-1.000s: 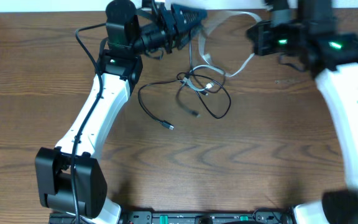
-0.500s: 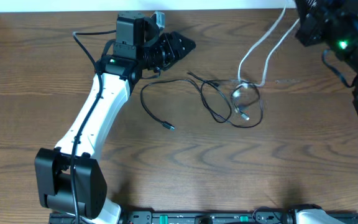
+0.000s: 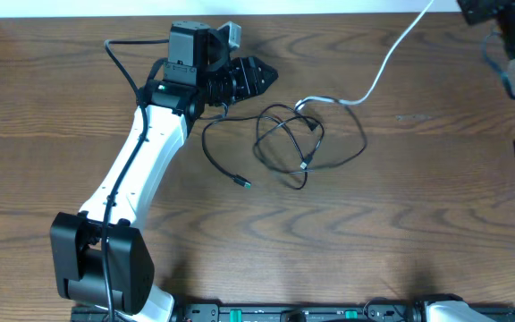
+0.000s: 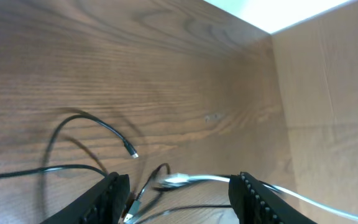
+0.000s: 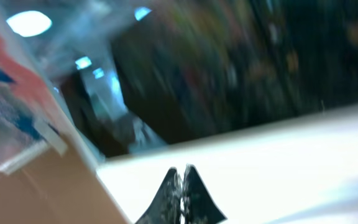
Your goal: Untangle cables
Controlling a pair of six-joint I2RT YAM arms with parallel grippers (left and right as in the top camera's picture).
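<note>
Left hand is held half open and empty near the far edge of the table, just beside the black cables looped mid-table. Right hand is pinched shut, judged to grip the white cable, which rises toward the far right corner. The black loops should be pinned while the white one is drawn out steadily.

right gripper jaws: pressed together | backdrop: blurred, white surface
</note>
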